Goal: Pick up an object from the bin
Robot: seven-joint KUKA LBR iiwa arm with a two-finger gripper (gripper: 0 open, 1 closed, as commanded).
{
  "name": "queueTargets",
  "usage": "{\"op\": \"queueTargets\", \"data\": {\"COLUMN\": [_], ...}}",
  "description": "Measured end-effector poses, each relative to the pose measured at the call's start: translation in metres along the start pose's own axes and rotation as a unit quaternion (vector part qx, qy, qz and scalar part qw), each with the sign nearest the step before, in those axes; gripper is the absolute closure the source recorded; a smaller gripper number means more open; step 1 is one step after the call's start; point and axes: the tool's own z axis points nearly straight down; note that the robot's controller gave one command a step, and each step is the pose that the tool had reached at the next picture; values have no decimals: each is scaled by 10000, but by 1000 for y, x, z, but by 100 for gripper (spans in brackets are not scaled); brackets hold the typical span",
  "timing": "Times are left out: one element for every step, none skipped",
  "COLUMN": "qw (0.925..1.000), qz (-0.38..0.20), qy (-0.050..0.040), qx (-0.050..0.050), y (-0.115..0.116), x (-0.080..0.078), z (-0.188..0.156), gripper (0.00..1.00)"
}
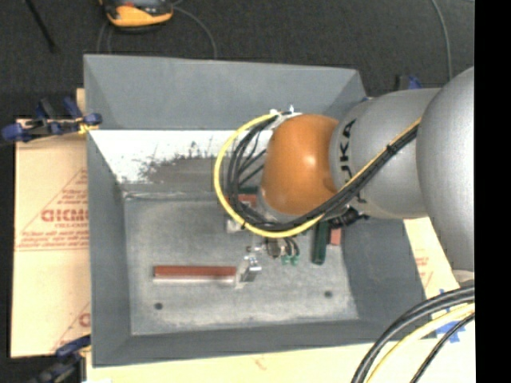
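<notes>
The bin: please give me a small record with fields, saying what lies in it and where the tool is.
bin: grey metal, sloped walls
bar: long, reddish-brown, flat on the floor, left of middle
tool: low over the floor, at the bar's right end
other things: dark green stick and small red piece, right of the tool, at the edge of the arm
grasp: cannot tell

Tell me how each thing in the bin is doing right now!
brown bar: lying flat on the bin floor.
hand: low in the bin, at the bar's right end.
green stick: lying near the right wall, partly under the arm.
</notes>
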Motion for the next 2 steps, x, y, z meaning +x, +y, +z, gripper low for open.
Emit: {"op": "queueTargets", "data": {"qw": [9994,9994], "qz": [341,345], "qy": [46,37], "qx": [7,4], "y": [-33,-33], "x": [34,33], "z": [43,43], "gripper": [100,0]}}
